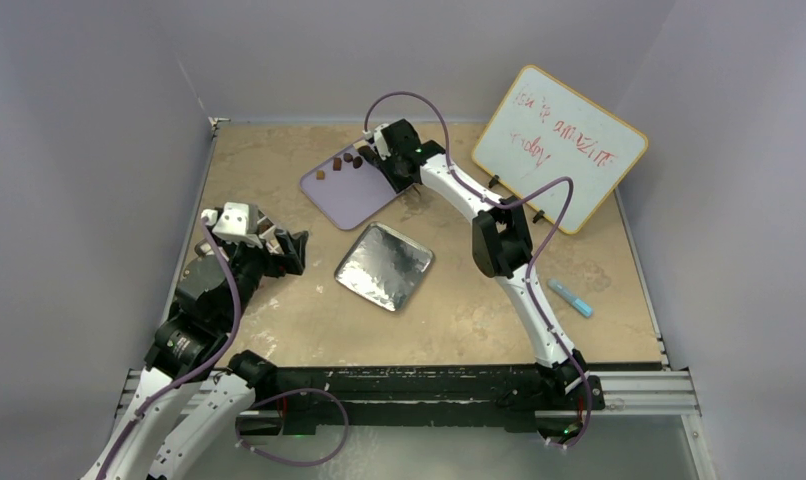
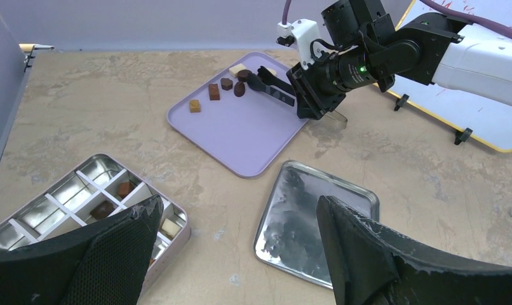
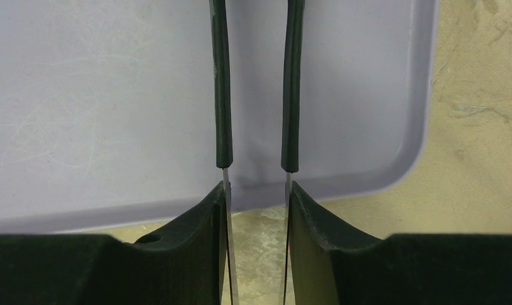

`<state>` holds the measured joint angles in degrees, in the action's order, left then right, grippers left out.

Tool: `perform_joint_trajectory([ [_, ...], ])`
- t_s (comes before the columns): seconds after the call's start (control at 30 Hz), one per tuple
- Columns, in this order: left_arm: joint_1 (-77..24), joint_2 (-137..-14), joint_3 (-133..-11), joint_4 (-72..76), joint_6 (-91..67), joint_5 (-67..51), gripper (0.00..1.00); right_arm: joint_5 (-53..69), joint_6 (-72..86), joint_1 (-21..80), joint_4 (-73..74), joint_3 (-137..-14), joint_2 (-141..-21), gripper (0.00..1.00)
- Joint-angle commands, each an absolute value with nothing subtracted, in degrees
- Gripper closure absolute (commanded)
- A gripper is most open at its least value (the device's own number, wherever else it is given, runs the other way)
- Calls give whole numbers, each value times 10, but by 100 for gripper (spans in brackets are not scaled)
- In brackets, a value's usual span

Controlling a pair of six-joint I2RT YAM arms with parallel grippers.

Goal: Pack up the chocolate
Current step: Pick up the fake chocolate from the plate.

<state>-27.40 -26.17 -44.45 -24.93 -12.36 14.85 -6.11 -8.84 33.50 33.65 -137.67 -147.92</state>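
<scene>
Hovering by chocolate (image 2: 213, 92) at the tray's (image 2: 241, 140) corner.
Seems light, fragile; pinch its sides; right jaws narrow, hold unclear; left jaws wide, empty.

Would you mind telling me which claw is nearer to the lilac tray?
Right. The right claw, holding tweezers, hovers over the far edge of the tray; the left claw, open, sits off its near-left side.
</scene>
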Motion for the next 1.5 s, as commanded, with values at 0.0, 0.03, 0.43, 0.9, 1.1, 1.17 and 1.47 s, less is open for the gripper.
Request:
perform_joint_trajectory([
  [0.0, -272, -253, -448, -238, -113, 154, 11, -76, -106, 339, 341, -1397, -1467, 62],
  [0.03, -272, -252, -449, -238, -113, 154, 11, -77, -107, 340, 336, -1396, -1467, 63],
  [0.43, -272, -251, -448, -238, -113, 155, 11, -74, -105, 343, 322, -1397, -1472, 68],
  [0.9, -272, -250, -450, -239, -113, 162, 11, -45, -85, 349, 330, -1327, -1388, 76],
  [1.1, -272, -248, -451, -237, -112, 167, 11, -39, -68, 354, 326, -1267, -1345, 76],
  [1.17, -272, -247, -451, -237, -112, 169, 11, -36, -62, 356, 326, -1256, -1335, 76],
  [1.47, -272, -241, -455, -236, -109, 179, 11, -34, -31, 379, 326, -1207, -1287, 77],
])
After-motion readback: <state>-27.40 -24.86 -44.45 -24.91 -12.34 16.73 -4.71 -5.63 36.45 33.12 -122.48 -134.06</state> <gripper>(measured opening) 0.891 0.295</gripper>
